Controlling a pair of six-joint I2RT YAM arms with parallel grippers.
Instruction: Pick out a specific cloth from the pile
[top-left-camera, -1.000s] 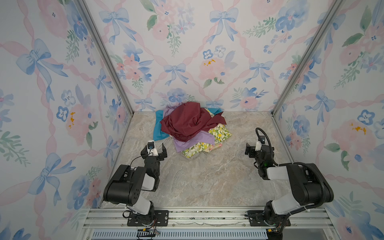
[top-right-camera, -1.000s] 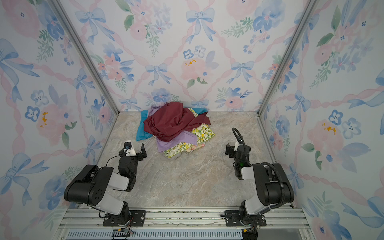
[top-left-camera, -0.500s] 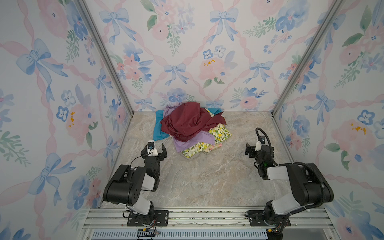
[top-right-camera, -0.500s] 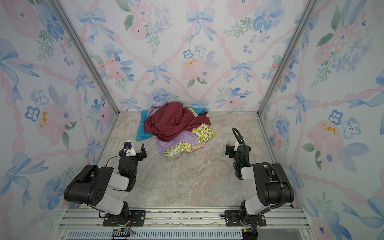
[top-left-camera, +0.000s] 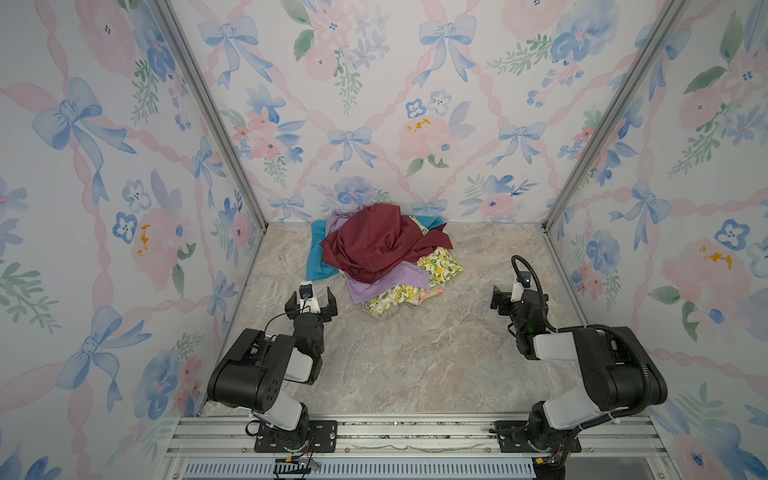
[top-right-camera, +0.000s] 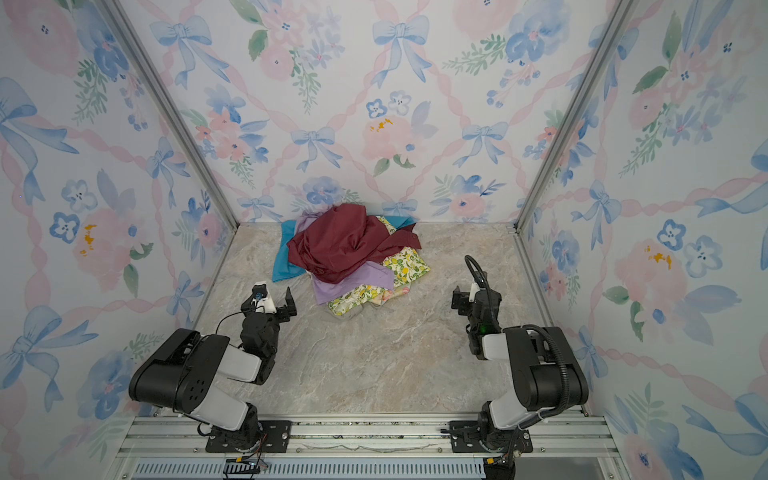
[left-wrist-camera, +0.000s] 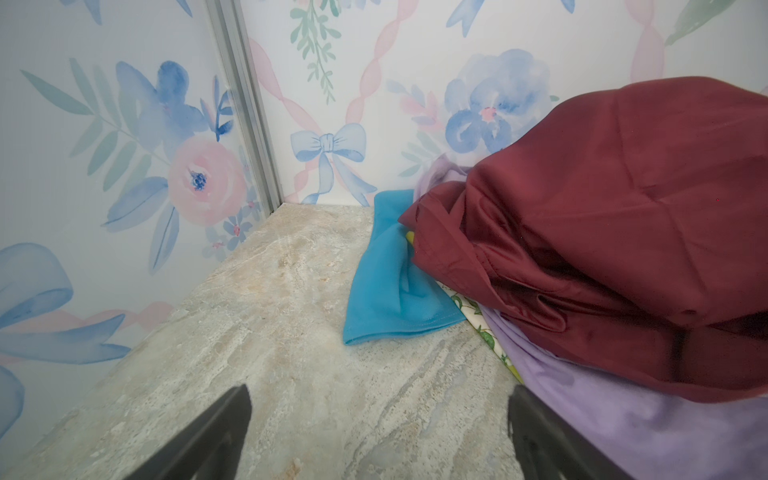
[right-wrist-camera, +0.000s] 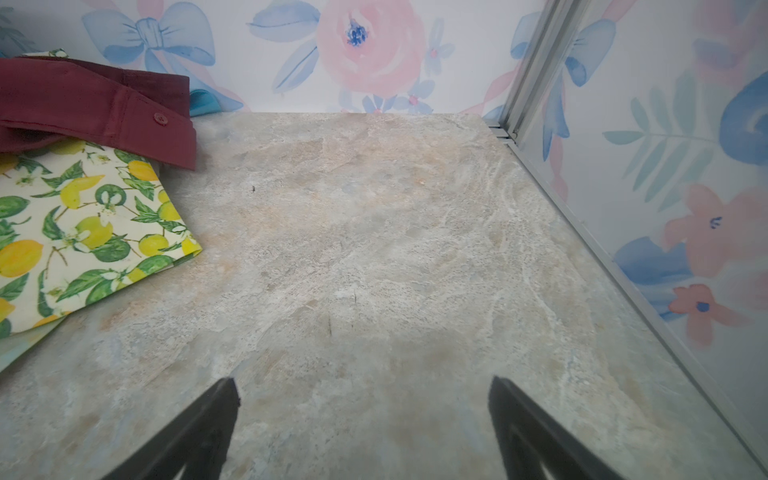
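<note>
The pile (top-left-camera: 380, 249) (top-right-camera: 347, 247) lies against the back wall, with a dark maroon cloth on top, pale lavender and lemon-print fabric below. The turquoise cloth (top-left-camera: 317, 259) (top-right-camera: 284, 262) (left-wrist-camera: 390, 286) sticks out flat from under the pile's left side; a small bit of it (right-wrist-camera: 203, 102) shows behind the maroon cuff. My left gripper (top-left-camera: 311, 296) (top-right-camera: 270, 301) (left-wrist-camera: 379, 392) is open and empty, low over the floor just in front of the cloth's near edge. Off to the pile's right, my right gripper (top-left-camera: 512, 297) (top-right-camera: 471, 297) (right-wrist-camera: 363, 382) is open over bare floor.
Floral walls close in the marble-look floor (top-left-camera: 415, 353) on three sides, with metal corner posts (top-left-camera: 216, 124) (top-left-camera: 598, 137) at the back. The lemon-print fabric (right-wrist-camera: 75, 232) spreads toward the right arm's side. An aluminium rail (top-left-camera: 395, 432) carries both arm bases at the front.
</note>
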